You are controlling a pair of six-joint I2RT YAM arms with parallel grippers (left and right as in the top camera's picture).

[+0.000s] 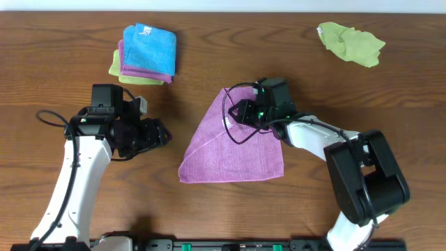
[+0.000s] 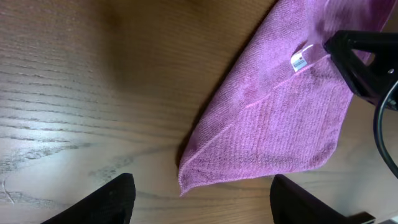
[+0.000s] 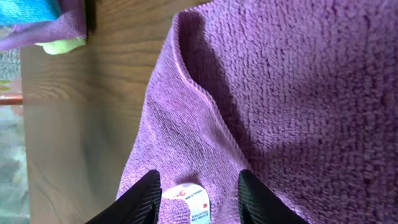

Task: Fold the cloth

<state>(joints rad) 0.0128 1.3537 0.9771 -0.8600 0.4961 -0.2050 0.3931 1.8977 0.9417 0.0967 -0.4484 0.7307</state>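
The purple cloth (image 1: 233,150) lies on the wooden table, folded into a rough triangle with its point toward the back. My right gripper (image 1: 238,111) is down on its upper part. In the right wrist view the cloth (image 3: 298,93) fills the middle and right of the frame, and the right gripper (image 3: 200,190) is open, its fingers standing either side of the small white tag (image 3: 194,202). My left gripper (image 1: 164,134) is open just left of the cloth. In the left wrist view the left gripper (image 2: 202,205) has bare wood between its fingers, with the corner of the cloth (image 2: 280,124) just ahead and the tag (image 2: 300,61) farther up.
A stack of folded cloths (image 1: 146,54), blue on top of purple and lime-green, sits at the back left. A crumpled lime-green cloth (image 1: 350,42) lies at the back right. The right arm's black cable (image 1: 233,131) loops over the purple cloth.
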